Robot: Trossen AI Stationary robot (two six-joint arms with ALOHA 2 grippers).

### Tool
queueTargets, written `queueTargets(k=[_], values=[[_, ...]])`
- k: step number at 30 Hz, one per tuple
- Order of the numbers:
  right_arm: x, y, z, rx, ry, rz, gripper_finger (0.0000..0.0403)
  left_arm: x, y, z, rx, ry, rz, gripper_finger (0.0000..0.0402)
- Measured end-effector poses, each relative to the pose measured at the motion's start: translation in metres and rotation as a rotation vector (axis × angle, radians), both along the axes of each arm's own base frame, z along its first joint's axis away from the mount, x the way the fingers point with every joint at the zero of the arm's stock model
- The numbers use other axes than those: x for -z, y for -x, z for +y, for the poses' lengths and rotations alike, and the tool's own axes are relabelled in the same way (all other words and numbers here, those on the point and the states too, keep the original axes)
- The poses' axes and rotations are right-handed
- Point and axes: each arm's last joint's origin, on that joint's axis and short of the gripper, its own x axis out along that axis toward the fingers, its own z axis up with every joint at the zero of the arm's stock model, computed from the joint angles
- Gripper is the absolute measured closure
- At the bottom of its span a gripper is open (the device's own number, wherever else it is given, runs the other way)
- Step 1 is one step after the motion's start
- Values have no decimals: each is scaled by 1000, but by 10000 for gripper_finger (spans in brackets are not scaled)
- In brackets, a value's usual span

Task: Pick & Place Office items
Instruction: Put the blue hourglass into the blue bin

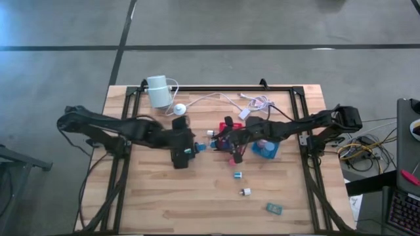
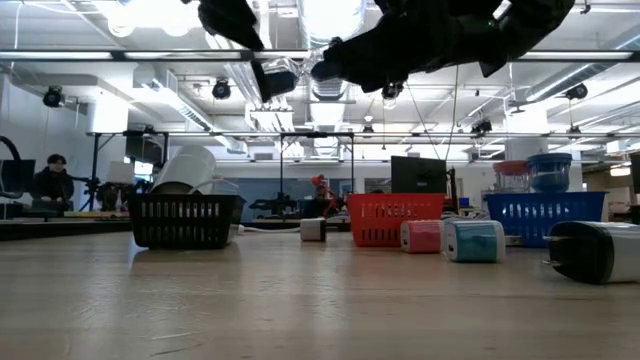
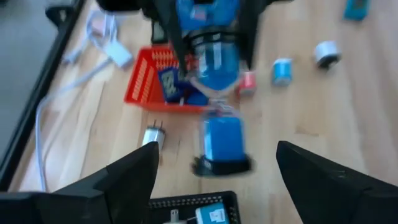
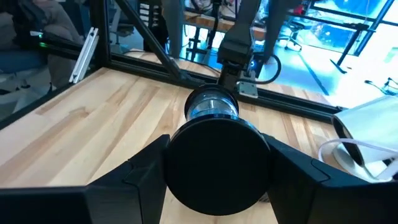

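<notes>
Three small baskets stand mid-table: a black basket (image 2: 185,220), under the left arm, holding a white plug piece and a blue-labelled one; a red basket (image 3: 155,81) with a dark blue block inside; and a blue basket (image 1: 268,151), whose contents are hidden by the right arm.

The left gripper (image 3: 214,171) hovers above the black basket with its fingers spread wide and nothing between them. The blue, dark-capped end of an hourglass held by the right gripper is in the air just ahead of it, its long axis running away from the gripper toward the red basket.

The right gripper (image 4: 217,171) sits over the red basket, its fingers pinching the hourglass, its black round end toward the camera.

A white adapter (image 3: 153,135) lies beside the red basket, prongs pointing toward it. More pieces lie loose toward the table's front: a pink block (image 2: 421,236), a teal block (image 2: 474,240), and a white-and-black piece (image 2: 598,250).
</notes>
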Motion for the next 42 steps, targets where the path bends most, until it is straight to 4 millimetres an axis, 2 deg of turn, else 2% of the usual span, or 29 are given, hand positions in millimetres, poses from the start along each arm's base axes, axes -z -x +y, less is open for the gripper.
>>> queueTargets(k=[3, 6, 12, 19, 24, 31, 38, 42], values=[[-3, 4, 0, 3, -9, -7, 197, -2, 24, -2, 42, 18, -80, 90], [-6, 11, 0, 4, -25, -17, 197, 6, 49, 1, 60, 53, -179, 131], [-15, 28, 0, -37, -74, -52, 197, 43, 95, 14, 53, 115, -412, 252], [-19, 67, 2, -53, -139, -115, 197, 90, 126, 22, 49, 143, -669, 386], [-14, 106, 2, -24, -191, -221, 197, 110, 139, 25, 28, 150, -789, 388], [3, 150, 0, 87, -237, -281, 197, 125, 146, 28, 3, 138, -791, 394], [8, 181, 1, 70, -267, -403, 197, 127, 148, 29, -36, 120, -794, 393], [13, 191, 1, 77, -272, -441, 197, 127, 148, 29, -36, 119, -792, 387]])
